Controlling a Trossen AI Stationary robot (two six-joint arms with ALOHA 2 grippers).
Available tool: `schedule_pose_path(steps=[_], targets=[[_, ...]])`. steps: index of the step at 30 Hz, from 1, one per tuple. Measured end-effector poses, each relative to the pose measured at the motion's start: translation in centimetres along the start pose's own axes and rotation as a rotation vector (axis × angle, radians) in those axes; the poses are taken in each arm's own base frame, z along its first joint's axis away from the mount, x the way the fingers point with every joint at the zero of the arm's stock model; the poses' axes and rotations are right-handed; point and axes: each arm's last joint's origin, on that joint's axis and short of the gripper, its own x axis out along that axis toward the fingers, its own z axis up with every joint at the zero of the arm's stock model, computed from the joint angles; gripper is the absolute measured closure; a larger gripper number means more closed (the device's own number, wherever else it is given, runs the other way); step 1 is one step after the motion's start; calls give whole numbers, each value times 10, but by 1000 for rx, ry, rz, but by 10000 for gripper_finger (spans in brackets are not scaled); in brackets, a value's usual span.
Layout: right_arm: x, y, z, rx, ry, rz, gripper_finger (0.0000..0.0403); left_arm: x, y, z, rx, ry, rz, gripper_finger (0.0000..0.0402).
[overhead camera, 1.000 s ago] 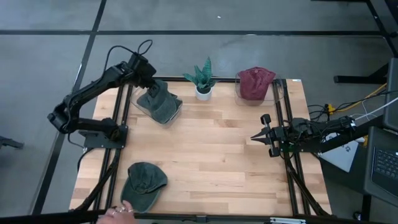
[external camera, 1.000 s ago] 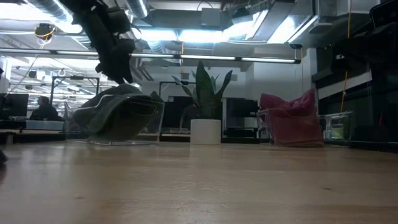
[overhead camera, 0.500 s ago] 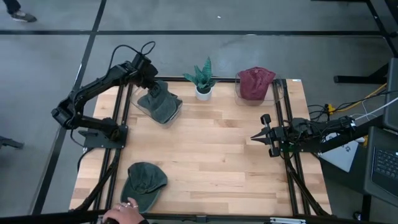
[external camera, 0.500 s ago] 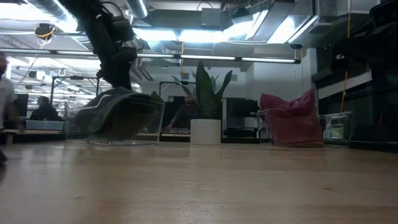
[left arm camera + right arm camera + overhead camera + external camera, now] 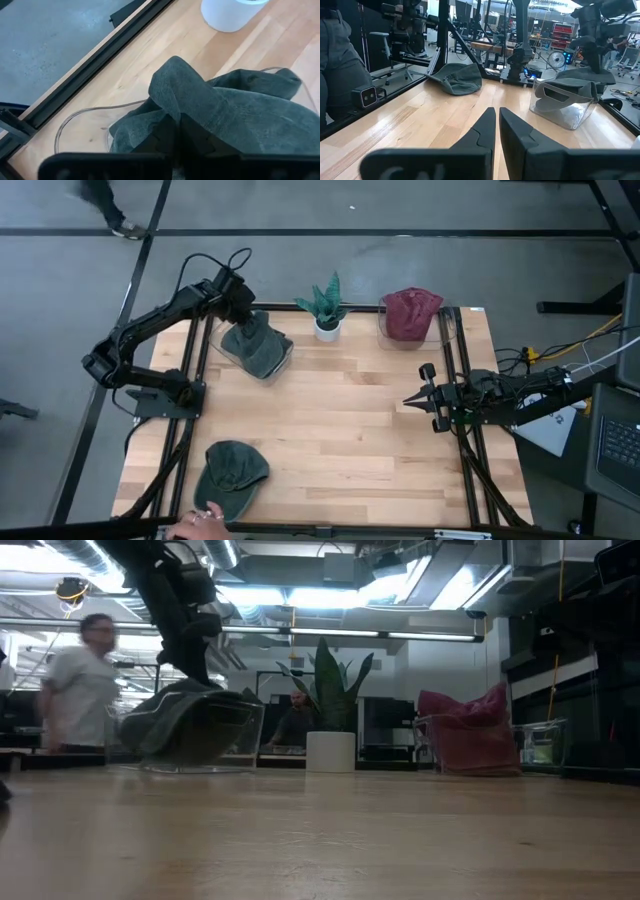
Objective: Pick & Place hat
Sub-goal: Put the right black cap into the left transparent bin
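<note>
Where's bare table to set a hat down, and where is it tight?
Free: the wide middle of the table, between the green hat in front, the right gripper and the back row. Tight: the back edge, with the bin holding a hat under the left gripper, the plant and the red hat.

The left arm reached from its base at the table's left edge up to the far left corner, elbow bent outward, with the left gripper (image 5: 243, 317) pointing down and its fingers (image 5: 192, 136) pressed together, pinching a fold of the grey-green hat (image 5: 240, 112). The right arm lay low and stretched along the table's right edge, its wrist level. The right gripper (image 5: 415, 400) pointed inward toward the table's middle, fingers (image 5: 485, 131) closed and holding nothing
</note>
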Motion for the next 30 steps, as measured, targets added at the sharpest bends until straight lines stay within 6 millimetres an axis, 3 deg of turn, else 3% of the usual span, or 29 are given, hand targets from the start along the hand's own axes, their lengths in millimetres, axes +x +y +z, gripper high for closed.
schedule_pose_path(steps=[5, 14, 18, 22, 30], targets=[[0, 0, 0, 0, 0, 0, 377, -13, -8, 0, 52, -47, 6, 395], [0, 0, 0, 0, 0, 0, 377, -70, -25, 17, 273, -243, 85, 396], [0, 0, 0, 0, 0, 0, 377, -86, -32, 19, 431, -275, 173, 397], [0, 0, 0, 0, 0, 0, 377, -89, -43, 13, 624, -235, 210, 397], [0, 0, 0, 0, 0, 0, 377, -71, -69, -5, 901, -115, 275, 398]])
